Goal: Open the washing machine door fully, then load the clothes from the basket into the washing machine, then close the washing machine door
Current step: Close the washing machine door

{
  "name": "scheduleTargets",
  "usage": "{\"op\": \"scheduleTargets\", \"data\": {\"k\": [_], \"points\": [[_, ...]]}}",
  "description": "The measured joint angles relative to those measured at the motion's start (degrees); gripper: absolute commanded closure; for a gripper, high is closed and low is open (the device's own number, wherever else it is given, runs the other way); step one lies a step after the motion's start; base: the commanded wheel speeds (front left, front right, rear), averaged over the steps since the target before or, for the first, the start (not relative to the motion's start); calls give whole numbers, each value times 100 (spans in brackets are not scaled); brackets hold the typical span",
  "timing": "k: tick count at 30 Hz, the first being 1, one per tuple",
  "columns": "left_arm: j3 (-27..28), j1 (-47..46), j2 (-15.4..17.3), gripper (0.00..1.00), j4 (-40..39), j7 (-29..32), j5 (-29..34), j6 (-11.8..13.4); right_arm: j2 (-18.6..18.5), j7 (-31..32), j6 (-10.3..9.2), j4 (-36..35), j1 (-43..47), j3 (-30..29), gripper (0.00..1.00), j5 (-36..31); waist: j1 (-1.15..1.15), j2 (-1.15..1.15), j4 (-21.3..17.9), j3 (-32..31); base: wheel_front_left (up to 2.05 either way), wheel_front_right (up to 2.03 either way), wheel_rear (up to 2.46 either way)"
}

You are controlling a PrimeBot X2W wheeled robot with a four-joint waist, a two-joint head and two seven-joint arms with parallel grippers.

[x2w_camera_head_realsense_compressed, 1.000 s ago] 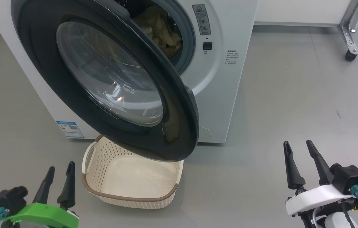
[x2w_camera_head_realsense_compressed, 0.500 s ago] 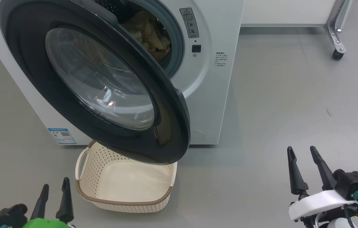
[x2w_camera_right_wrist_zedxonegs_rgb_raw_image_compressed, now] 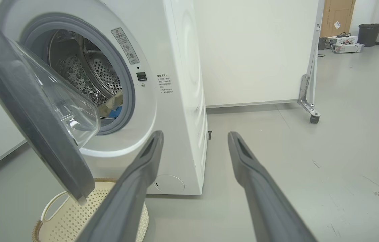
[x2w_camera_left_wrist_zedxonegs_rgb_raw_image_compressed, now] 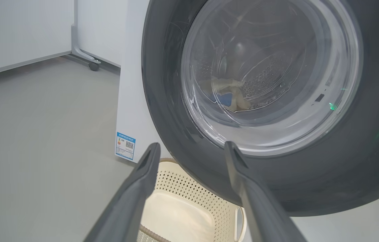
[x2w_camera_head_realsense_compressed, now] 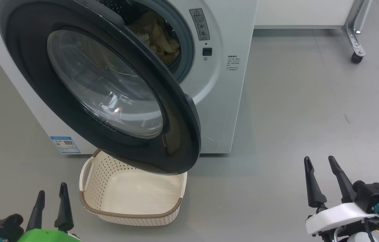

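Observation:
The white washing machine [x2w_camera_head_realsense_compressed: 223,87] stands ahead with its black-rimmed, glass-centred door [x2w_camera_head_realsense_compressed: 182,134] swung partway out over the basket [x2w_camera_head_realsense_compressed: 129,214], which holds nothing visible. Cream-yellow clothes [x2w_camera_head_realsense_compressed: 157,33] lie in the drum. My left gripper [x2w_camera_head_realsense_compressed: 51,189] is open at the lower left, just left of the basket. My right gripper [x2w_camera_head_realsense_compressed: 319,158] is open over bare floor at the lower right. In the left wrist view, the left gripper [x2w_camera_left_wrist_zedxonegs_rgb_raw_image_compressed: 192,144] points at the door [x2w_camera_left_wrist_zedxonegs_rgb_raw_image_compressed: 162,84], with the clothes [x2w_camera_left_wrist_zedxonegs_rgb_raw_image_compressed: 229,97] seen through the glass. In the right wrist view, the right gripper [x2w_camera_right_wrist_zedxonegs_rgb_raw_image_compressed: 196,134] faces the machine [x2w_camera_right_wrist_zedxonegs_rgb_raw_image_compressed: 182,67].
A white partition on a metal leg with a caster [x2w_camera_head_realsense_compressed: 355,57] stands behind and right of the machine. A blue sticker [x2w_camera_head_realsense_compressed: 64,144] marks the machine's lower front. Grey floor stretches to the right. A dark bin [x2w_camera_right_wrist_zedxonegs_rgb_raw_image_compressed: 369,33] and boxes sit far off.
The head camera has shifted, so the whole picture slid left and down. The door stands at the same angle. Both grippers stay open and hold nothing.

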Motion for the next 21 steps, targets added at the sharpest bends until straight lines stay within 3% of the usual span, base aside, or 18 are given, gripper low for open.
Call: {"op": "scheduleTargets", "data": {"k": [21], "points": [[191,129,-107,0,-81,0,762,-111,14,0,0,-23,0,-82,0,-87,0,0,23,39,0,0,0]]}}
